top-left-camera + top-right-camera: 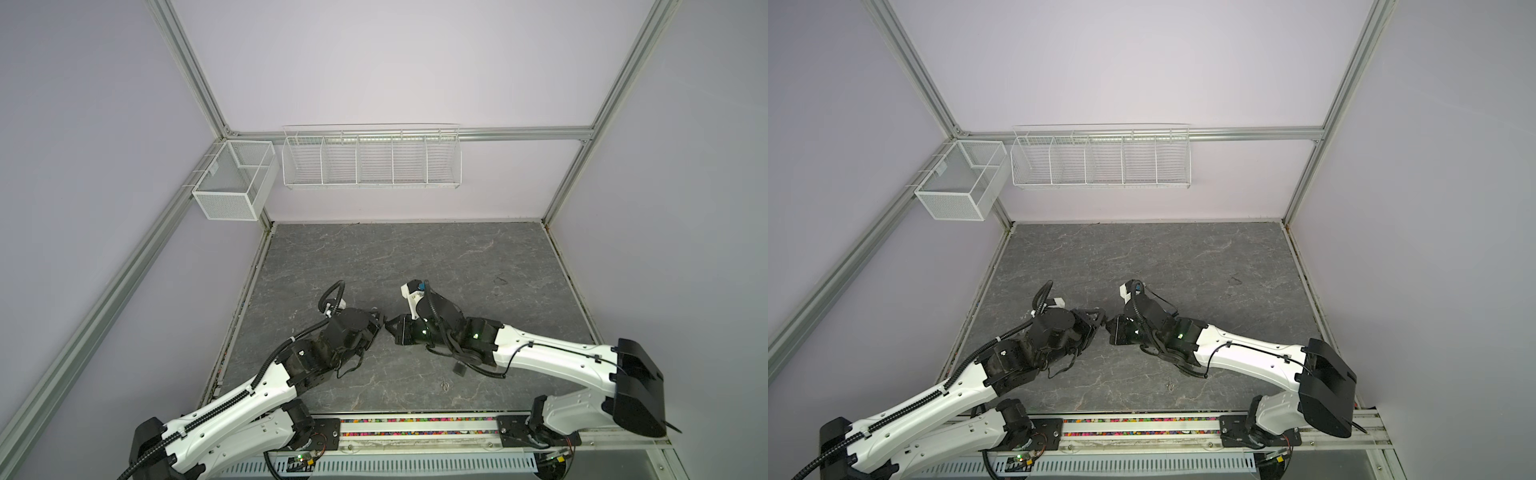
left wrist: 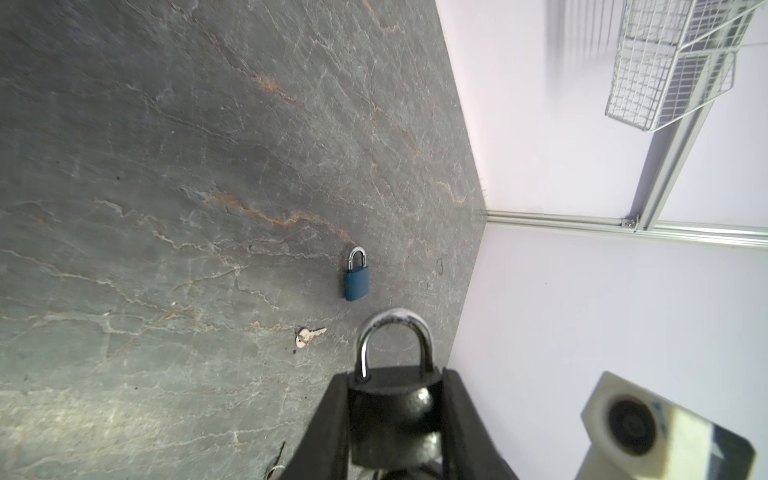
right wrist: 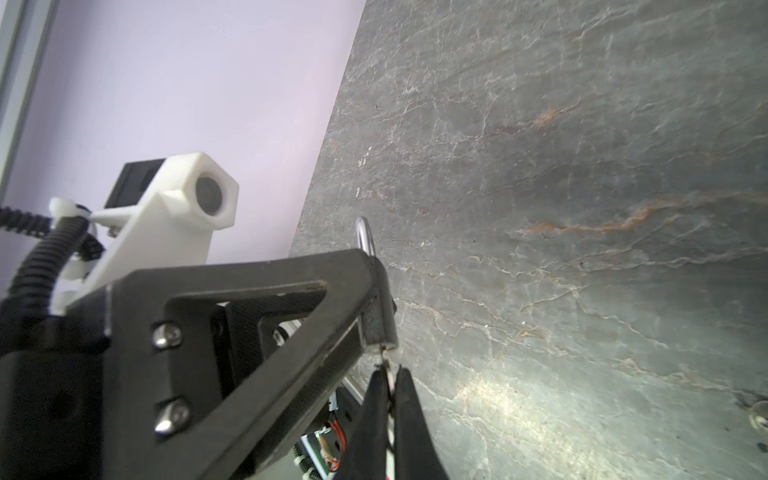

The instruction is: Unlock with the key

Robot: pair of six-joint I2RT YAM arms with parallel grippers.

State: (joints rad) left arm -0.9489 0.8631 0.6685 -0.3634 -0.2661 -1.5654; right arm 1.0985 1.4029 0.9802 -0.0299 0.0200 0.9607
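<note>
- Altogether two padlocks show: a black padlock (image 2: 395, 419) with a silver shackle, and a small blue padlock (image 2: 356, 283) with a silver shackle, lying flat on the grey veined stone-look tabletop (image 1: 374, 257).
- Two keys: a loose silver key (image 2: 311, 335) lies flat near the blue padlock, not touching it. A second, the gripped key (image 3: 385, 360), shows only as a silver sliver.
- Two arms, two pincers. The left gripper (image 2: 395, 384) stands partly open, its black fingers clamped on either side of the black padlock's body and holding it off the table.
- The right gripper (image 3: 388, 376) is fully closed, pinching the gripped key. The key's tip meets the black padlock's underside, and how deep it sits I cannot tell.
- In both top views the grippers meet tip to tip in the lower middle of the frame.
- In a top view the blue padlock (image 1: 459, 368), small and dark, lies just below the right arm's wrist, with the loose silver key (image 1: 445, 384) just below and left of it.
- Two white wire baskets hang at the upper left: a mesh box basket (image 1: 232, 183) on the left wall and a five-compartment wire rack (image 1: 372, 160) on the back wall.
- Walls close the table's back and sides, and a rail with a multicoloured strip (image 1: 415, 428) runs along the front.
- The grippers stand well apart from both side edges. Bare slab stretches from them to the back wall and out to the right.
</note>
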